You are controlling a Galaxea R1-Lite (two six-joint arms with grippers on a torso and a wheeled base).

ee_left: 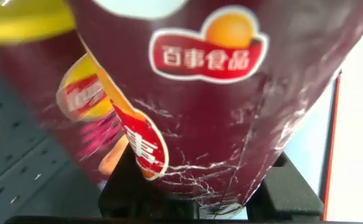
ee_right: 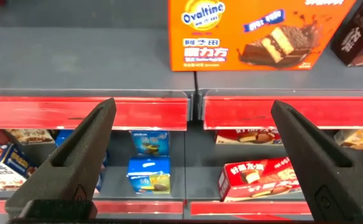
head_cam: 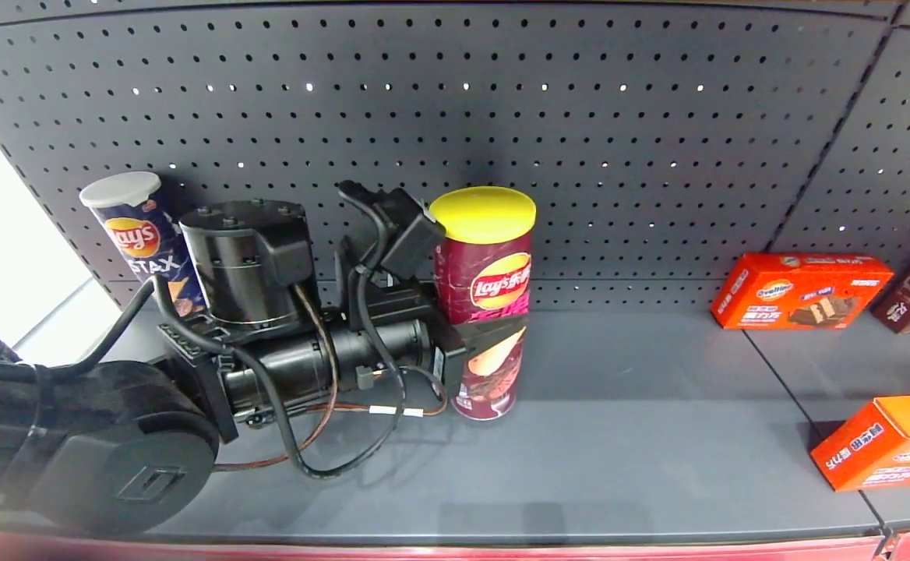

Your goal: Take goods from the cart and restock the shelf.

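Clamping the upright maroon chip can (head_cam: pixel 484 288) is the left gripper (head_cam: pixel 502 335); the right gripper (ee_right: pixel 192 106) gapes empty.

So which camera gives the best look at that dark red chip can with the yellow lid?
The head view: the chip can is held upright, lid to base, above the shelf, with the left gripper around it. The left wrist view gives a close-up of its side. The right wrist view faces an orange box instead.
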